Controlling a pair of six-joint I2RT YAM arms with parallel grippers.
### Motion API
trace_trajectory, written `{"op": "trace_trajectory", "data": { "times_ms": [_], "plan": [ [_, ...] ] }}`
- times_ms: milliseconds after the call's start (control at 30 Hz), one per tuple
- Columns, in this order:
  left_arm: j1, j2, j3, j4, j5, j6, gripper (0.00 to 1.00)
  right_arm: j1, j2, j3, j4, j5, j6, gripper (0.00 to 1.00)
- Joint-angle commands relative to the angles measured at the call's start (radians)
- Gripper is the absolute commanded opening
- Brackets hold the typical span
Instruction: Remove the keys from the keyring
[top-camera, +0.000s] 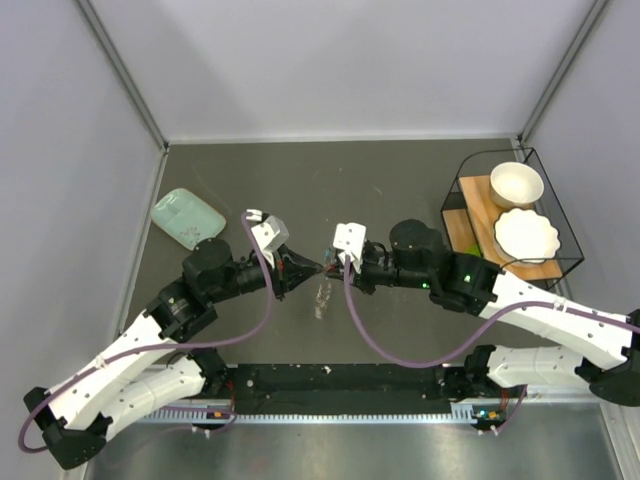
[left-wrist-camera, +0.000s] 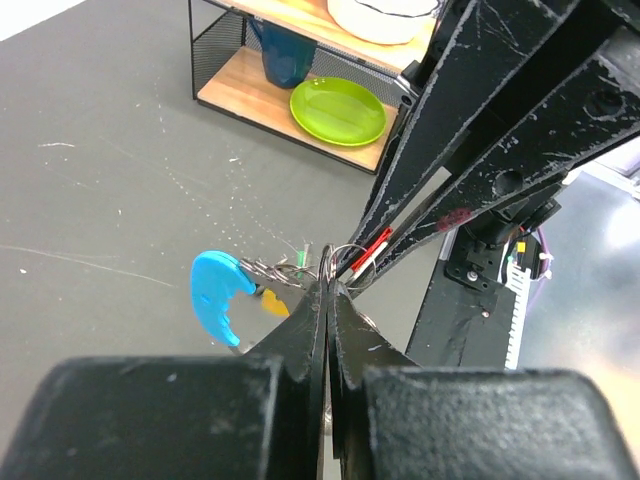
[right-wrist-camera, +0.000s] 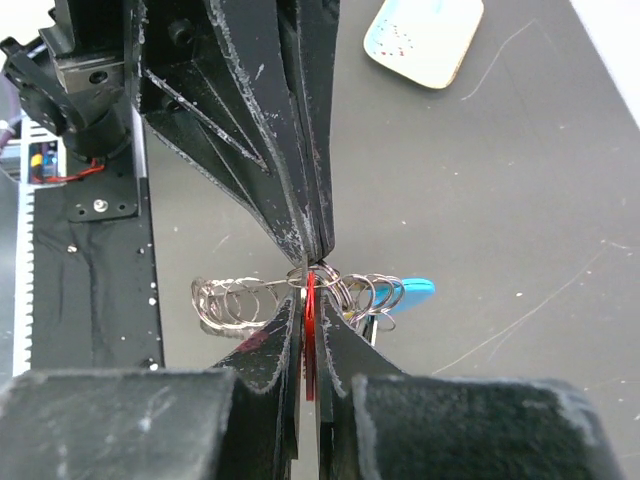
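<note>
keys (left-wrist-camera: 372, 250): you get only a red sliver inside the right gripper (left-wrist-camera: 350, 275); others too small to sort.
keyring (left-wrist-camera: 220, 290): left gripper (left-wrist-camera: 327, 290) covers its inner end.

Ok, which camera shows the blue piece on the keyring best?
The left wrist view: the blue piece shows large and nearly whole. The right wrist view catches only its tip behind metal rings. The top view shows it too small to tell.

White-black arms (top-camera: 130, 385), purple cables (top-camera: 348, 295)
</note>
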Motion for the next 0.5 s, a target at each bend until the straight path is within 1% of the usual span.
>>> {"op": "trace_trajectory", "data": {
  "times_ms": [0, 467],
  "plan": [
    [0.004, 0.011, 0.05, 0.071, -0.045, -0.028, 0.0, 0.035, -0.01, 0.004, 0.06, 0.004, -0.082, 0.0],
    [0.004, 0.012, 0.041, 0.123, 0.047, -0.085, 0.0, 0.041, 0.027, 0.01, 0.06, 0.057, -0.119, 0.0]
  ]
}}
